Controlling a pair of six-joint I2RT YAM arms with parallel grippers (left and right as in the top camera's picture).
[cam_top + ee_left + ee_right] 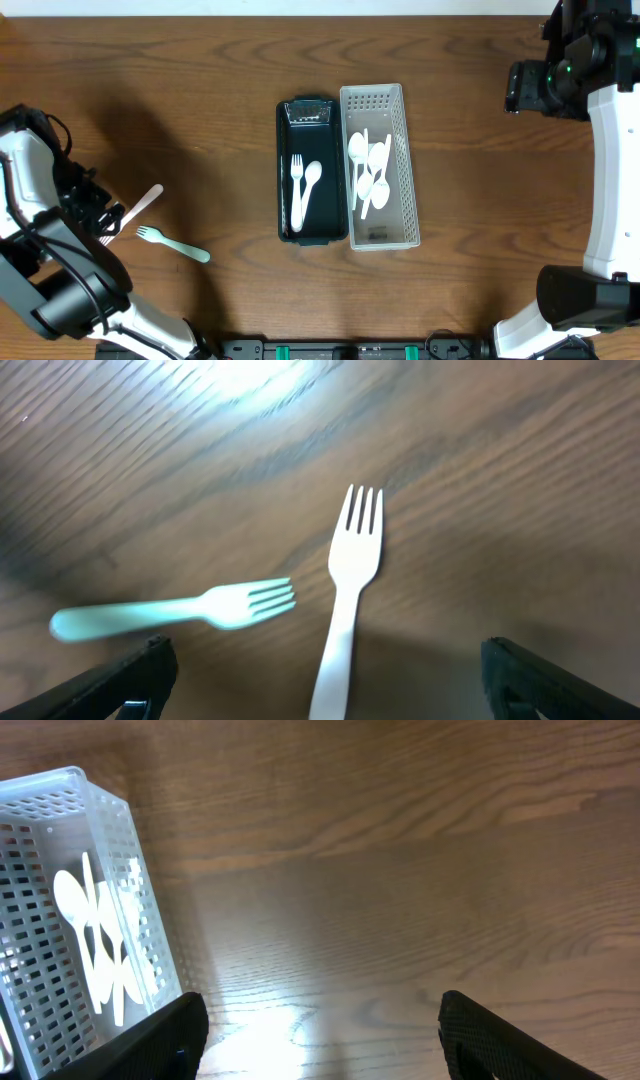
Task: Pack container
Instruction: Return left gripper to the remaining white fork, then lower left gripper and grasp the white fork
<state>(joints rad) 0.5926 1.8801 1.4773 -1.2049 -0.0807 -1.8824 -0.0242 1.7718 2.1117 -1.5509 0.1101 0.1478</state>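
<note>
Currently the left fingers (104, 220) are hanging spread wide and empty over the white fork (345, 585) at the table's (200, 90) left side, 1 on each side of its handle in the wrist view. From overhead that fork is lying slanted, handle running up-right, tines down-left under the arm. A teal fork (172, 243) is lying just beside it, tines aiming left, handle trailing down-right. The container (283, 180) is sitting mid-table, long axis running top to bottom, holding a packed fork (297, 185) and packed spoon (311, 182) lengthwise, heads toward the top edge. A basket (405, 150) of spoons (368, 165) is sitting against its right wall. The right fingers (522, 88) are hovering parted and empty, well right of the basket.
</note>
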